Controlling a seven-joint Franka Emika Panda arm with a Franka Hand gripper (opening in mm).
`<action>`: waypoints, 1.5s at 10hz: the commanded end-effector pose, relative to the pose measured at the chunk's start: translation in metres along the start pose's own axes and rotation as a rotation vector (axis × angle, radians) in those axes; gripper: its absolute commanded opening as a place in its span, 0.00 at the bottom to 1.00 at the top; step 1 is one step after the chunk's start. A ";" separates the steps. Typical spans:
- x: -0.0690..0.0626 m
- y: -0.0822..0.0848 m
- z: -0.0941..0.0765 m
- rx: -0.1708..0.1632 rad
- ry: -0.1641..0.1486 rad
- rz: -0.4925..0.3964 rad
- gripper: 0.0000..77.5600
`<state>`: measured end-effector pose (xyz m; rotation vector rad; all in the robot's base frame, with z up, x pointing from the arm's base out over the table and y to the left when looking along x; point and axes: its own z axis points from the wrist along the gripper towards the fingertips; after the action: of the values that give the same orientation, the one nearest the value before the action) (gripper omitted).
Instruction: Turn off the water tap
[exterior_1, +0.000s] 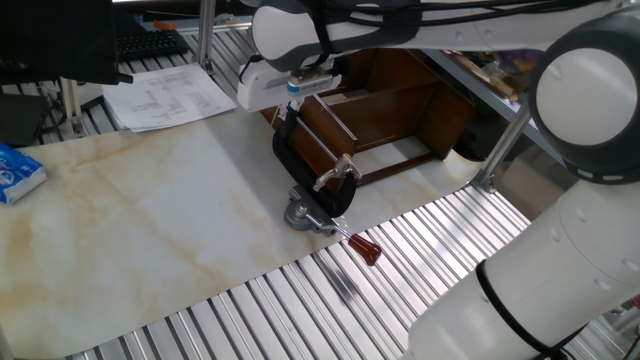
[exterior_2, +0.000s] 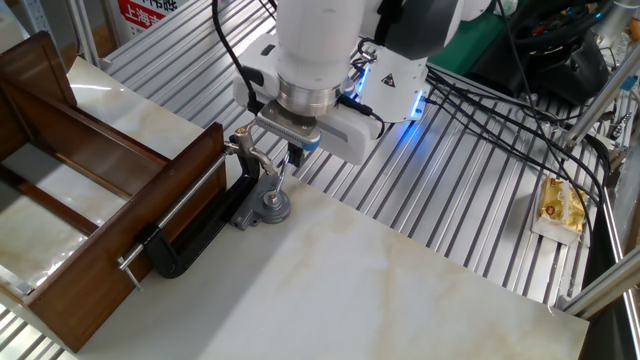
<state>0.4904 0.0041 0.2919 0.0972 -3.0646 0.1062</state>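
One fixed view: water tap (exterior_1: 338, 171) sits in black C-clamp (exterior_1: 300, 172) beside wooden box (exterior_1: 385, 110); gripper (exterior_1: 294, 88) above clamp's far end. Other fixed view: gripper (exterior_2: 293, 152) just right of tap (exterior_2: 248, 150), jaw state can't tell.

One tap (exterior_2: 247, 150), one clamp (exterior_2: 195, 240) (black), one wooden box (exterior_2: 95, 205), one claw (exterior_2: 290, 150)

The water tap (exterior_1: 334, 176) looks like shiny silver metal. The box (exterior_2: 90, 215) is dark brown wood. The counter (exterior_1: 150, 215) is smooth, marble-patterned and faintly glossy.
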 end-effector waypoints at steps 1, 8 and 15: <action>0.023 -0.018 -0.001 -0.007 0.016 -0.008 0.00; 0.040 -0.033 -0.018 0.052 0.026 -0.003 0.00; 0.088 -0.079 0.000 0.034 0.016 -0.058 0.00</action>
<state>0.4185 -0.0652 0.3090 0.1459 -3.0363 0.1631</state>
